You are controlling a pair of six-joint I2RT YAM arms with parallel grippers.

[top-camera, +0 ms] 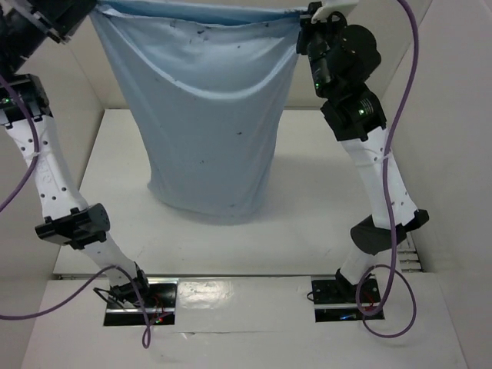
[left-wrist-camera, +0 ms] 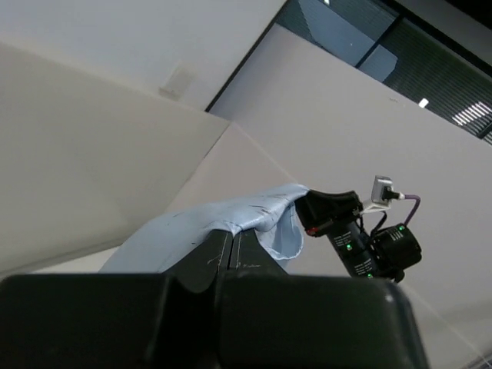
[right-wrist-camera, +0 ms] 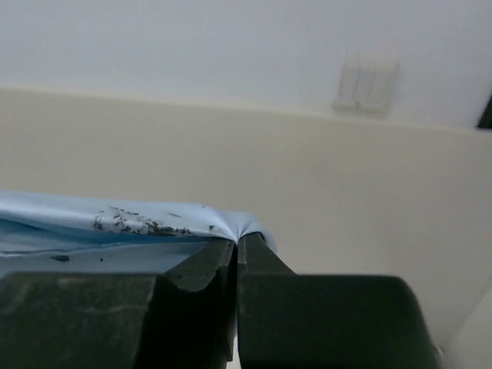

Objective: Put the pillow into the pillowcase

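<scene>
- 1 pillowcase (top-camera: 207,115), light blue, hangs stretched above the tabletop (top-camera: 307,207), btm end low over it.
- L fingers (left-wrist-camera: 229,244) clenched on 1 top corner.
- R fingers (right-wrist-camera: 231,250) clenched on the other; 2 corners held.

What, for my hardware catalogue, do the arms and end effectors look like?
The left arm and right arm have white links dotted with small holes, black joint housings with green lights, and purple cables running to the bases. The left end effector and right end effector have black wedge-shaped fingers.
</scene>
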